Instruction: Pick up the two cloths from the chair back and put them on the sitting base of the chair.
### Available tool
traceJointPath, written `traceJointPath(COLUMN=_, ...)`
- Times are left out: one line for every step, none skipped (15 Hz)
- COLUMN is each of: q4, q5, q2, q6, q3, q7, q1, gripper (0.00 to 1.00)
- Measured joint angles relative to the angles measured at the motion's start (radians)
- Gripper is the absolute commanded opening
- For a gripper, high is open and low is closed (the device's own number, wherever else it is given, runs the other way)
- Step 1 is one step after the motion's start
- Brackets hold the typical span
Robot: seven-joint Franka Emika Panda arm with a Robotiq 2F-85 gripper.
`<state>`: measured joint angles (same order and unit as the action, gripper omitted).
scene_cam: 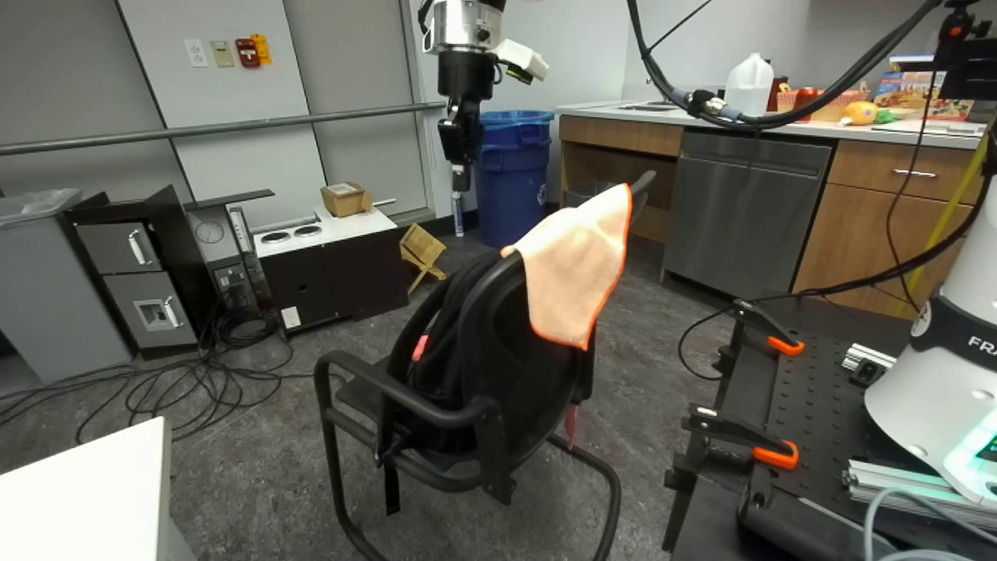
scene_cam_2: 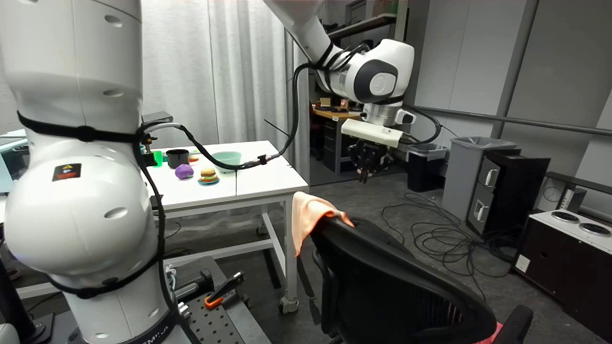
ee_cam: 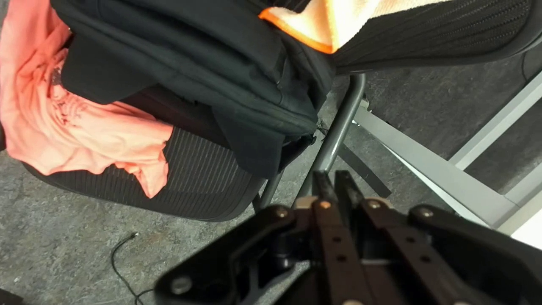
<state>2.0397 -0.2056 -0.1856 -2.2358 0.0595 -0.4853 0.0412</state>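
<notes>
A black chair (scene_cam: 537,397) has its mesh back in an exterior view (scene_cam_2: 382,286). A light peach cloth with an orange edge (scene_cam: 580,269) hangs over the top of the chair back; it also shows in an exterior view (scene_cam_2: 308,215) and the wrist view (ee_cam: 351,21). A coral cloth (ee_cam: 93,123) lies crumpled on the seat (ee_cam: 199,173), partly under a black backpack (ee_cam: 203,67). Only bits of the coral cloth show in both exterior views. My gripper (scene_cam: 462,185) is up in the air, apart from both cloths. Its fingertips (ee_cam: 331,176) are together with nothing between them.
The backpack (scene_cam: 444,343) leans against the chair back. A chair armrest (scene_cam: 405,389) stands at its side. A white table (scene_cam_2: 258,181) holds toy food and dishes. A toy stove (scene_cam: 335,234) and loose cables (scene_cam: 195,389) are on the floor.
</notes>
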Motion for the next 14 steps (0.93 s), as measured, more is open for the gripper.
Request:
traceJointPath(q4=0.002, q5=-0.005, q2=-0.005, q6=0.010, q3=0.000, q7=0.000, q1=0.000, gripper=0.50)
traceJointPath(q4=0.004, q5=-0.011, q2=-0.011, q6=0.024, q3=0.001, q7=0.000, q1=0.000, gripper=0.57)
traceJointPath(q4=0.008, q5=-0.020, q2=-0.016, q6=0.040, q3=0.002, q7=0.000, q1=0.000, gripper=0.65)
traceJointPath(q4=0.013, q5=-0.026, q2=-0.021, q6=0.059, q3=0.004, q7=0.000, q1=0.000, gripper=0.72)
traceJointPath(q4=0.018, q5=-0.034, q2=-0.025, q6=0.079, q3=0.007, q7=0.000, q1=0.000, gripper=0.81)
traceJointPath(q4=0.027, q5=-0.041, q2=-0.028, q6=0.099, q3=0.010, q7=0.001, q1=0.000, gripper=0.87)
traceJointPath(q4=0.037, q5=-0.045, q2=-0.031, q6=0.118, q3=0.012, q7=0.002, q1=-0.001, gripper=0.95)
traceJointPath(q4=0.048, q5=-0.045, q2=-0.033, q6=0.136, q3=0.013, q7=0.005, q1=-0.003, gripper=0.99)
traceJointPath(q4=0.059, q5=-0.045, q2=-0.034, q6=0.151, q3=0.013, q7=0.008, q1=-0.005, gripper=1.00)
traceJointPath(q4=0.070, q5=-0.045, q2=-0.036, q6=0.164, q3=0.014, q7=0.012, q1=-0.006, gripper=1.00)
traceJointPath(q4=0.079, q5=-0.045, q2=-0.036, q6=0.182, q3=0.014, q7=0.019, q1=-0.007, gripper=1.00)
traceJointPath(q4=0.088, q5=-0.044, q2=-0.037, q6=0.200, q3=0.013, q7=0.025, q1=-0.007, gripper=1.00)
traceJointPath(q4=0.096, q5=-0.039, q2=-0.036, q6=0.216, q3=0.013, q7=0.030, q1=-0.007, gripper=1.00)
traceJointPath(q4=0.104, q5=-0.037, q2=-0.036, q6=0.227, q3=0.013, q7=0.035, q1=-0.007, gripper=1.00)
